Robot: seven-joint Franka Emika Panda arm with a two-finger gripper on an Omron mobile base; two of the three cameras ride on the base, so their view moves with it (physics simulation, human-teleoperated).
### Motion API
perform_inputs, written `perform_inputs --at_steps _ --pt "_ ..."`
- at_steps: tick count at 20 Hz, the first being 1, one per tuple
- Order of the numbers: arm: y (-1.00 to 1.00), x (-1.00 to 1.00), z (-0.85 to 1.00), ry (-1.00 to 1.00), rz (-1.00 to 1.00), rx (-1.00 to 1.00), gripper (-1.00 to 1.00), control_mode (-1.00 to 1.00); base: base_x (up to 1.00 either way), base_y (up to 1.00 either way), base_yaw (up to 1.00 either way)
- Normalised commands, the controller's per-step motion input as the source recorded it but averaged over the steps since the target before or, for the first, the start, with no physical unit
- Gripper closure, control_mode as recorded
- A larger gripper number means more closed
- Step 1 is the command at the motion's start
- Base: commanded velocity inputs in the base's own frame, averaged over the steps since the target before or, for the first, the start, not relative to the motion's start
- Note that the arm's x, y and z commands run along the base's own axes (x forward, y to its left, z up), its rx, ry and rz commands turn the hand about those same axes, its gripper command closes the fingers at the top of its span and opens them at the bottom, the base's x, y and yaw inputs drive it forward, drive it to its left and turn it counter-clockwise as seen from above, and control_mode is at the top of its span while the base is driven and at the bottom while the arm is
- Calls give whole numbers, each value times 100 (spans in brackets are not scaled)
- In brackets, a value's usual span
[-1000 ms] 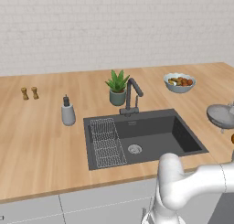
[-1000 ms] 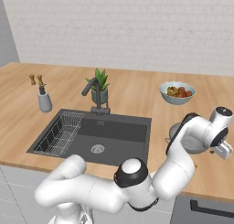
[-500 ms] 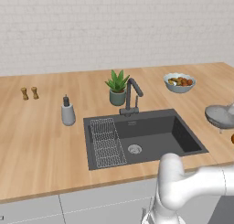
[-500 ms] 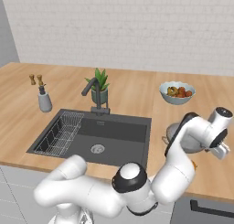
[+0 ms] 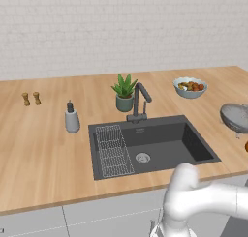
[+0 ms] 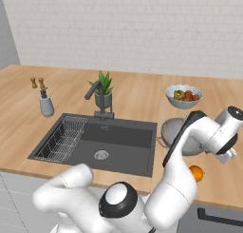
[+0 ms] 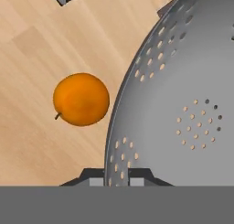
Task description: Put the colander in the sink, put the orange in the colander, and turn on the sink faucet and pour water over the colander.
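My gripper (image 7: pixel 118 177) is shut on the rim of the grey perforated colander (image 7: pixel 183 104), which it holds tilted just above the counter. The colander (image 5: pixel 236 117) sits right of the sink (image 5: pixel 164 144), partly behind my arm in the right base view (image 6: pixel 173 130). The orange (image 7: pixel 81 98) lies on the wood beside the colander, apart from it, close to the counter's front edge (image 6: pixel 195 172). The dark sink basin (image 6: pixel 118 146) holds only a wire grid. Behind it the dark faucet (image 5: pixel 139 98) stands with its spout over the basin.
A pale bowl of mixed fruit (image 5: pixel 190 86) stands behind the colander. A potted plant (image 5: pixel 124 92) is next to the faucet and a soap bottle (image 5: pixel 72 119) sits left of the sink. A wire grid (image 5: pixel 114 149) lies in the basin's left half. Two small shakers (image 5: pixel 31 98) stand far left.
The arm and the held colander have shifted slightly left, toward the sink, and risen a little. The orange has stayed put.
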Motion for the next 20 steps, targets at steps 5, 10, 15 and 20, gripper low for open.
perform_inputs --at_steps 5,10,15,20 --pt "100 -30 40 -9 1 -12 100 -100 0 0 0" --pt "100 -22 22 -6 0 -19 100 -100 0 0 0" --pt "100 -7 27 0 0 -9 100 -100 0 0 0" --pt "86 2 29 0 0 -2 100 -100 0 0 0"
